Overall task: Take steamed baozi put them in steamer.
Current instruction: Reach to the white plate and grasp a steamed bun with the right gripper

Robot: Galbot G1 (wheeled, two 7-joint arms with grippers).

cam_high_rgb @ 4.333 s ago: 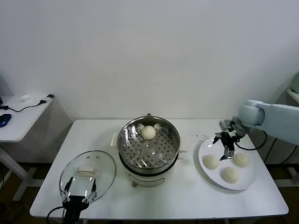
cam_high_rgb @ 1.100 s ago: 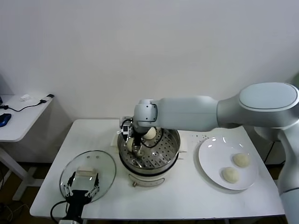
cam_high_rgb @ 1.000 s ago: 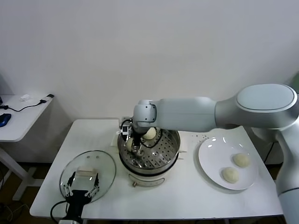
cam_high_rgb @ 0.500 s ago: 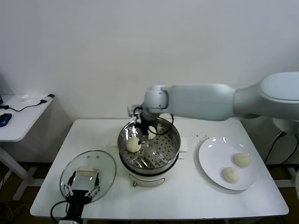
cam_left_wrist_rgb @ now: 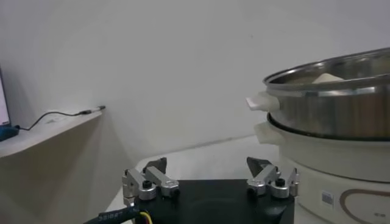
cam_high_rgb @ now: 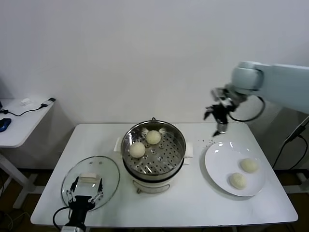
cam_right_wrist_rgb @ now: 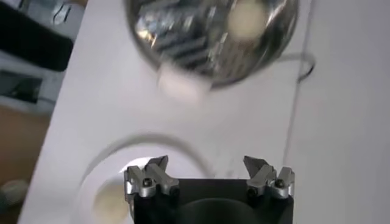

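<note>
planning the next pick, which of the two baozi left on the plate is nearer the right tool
The farther-back baozi on the plate; the other baozi lies nearer the table's front edge, farther from the open right tool.

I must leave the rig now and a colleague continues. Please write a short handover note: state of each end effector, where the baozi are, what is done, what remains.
Right end effector: open, empty, in the air beyond the far edge of the white plate, between plate and steamer.
Left end effector: open, idle, low at the table's front edge by the glass lid.
Done: two baozi lie on the steamer's perforated tray, one at the back, one front-left.
Left: two baozi remain on the plate, one nearer the far right, one nearer the front. Lid is off.
</note>
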